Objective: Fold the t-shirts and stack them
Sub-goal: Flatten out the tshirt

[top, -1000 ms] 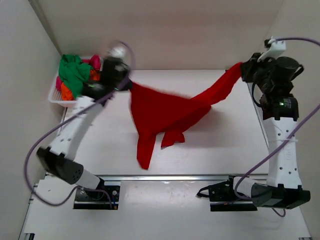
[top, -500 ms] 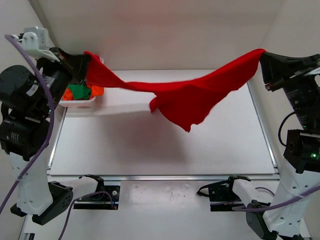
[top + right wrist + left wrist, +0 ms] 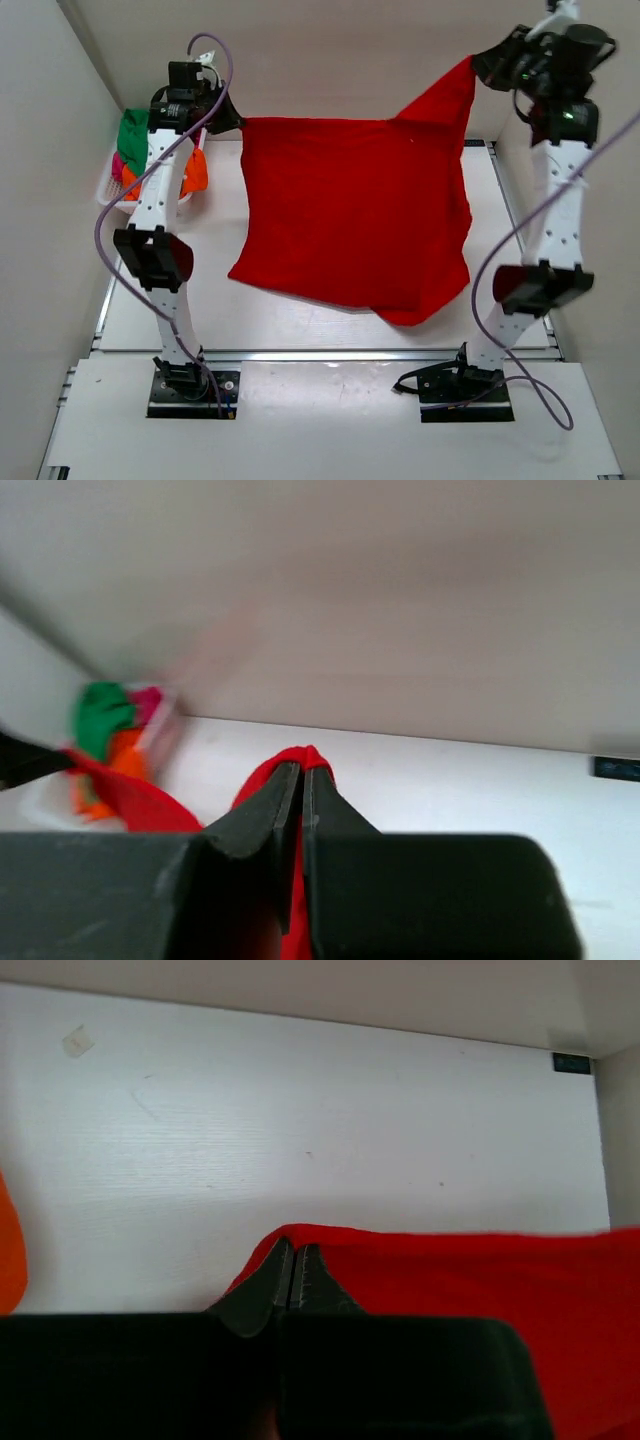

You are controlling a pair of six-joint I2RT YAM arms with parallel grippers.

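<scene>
white table [image 3: 215, 310] lies under the red shirt [image 3: 355, 215], spread wide mid-frame, its top corners pinched in the closed left gripper [image 3: 232, 122] and right gripper [image 3: 478, 65]. no fold yet; other shirts [image 3: 135, 140] sit in the basket [image 3: 105, 190], upper left.

Left arm [image 3: 163, 175] and right arm [image 3: 560, 190] alike — white links, black joints, trailing purple cables [image 3: 98, 222] — dark wedge-shaped jaws.

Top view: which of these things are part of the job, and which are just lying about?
Part of the job: red t-shirt, held spread between the left gripper and the right gripper; green t-shirt and orange t-shirt at the far left.

Just lying about: white basket; table; purple cable.
</scene>
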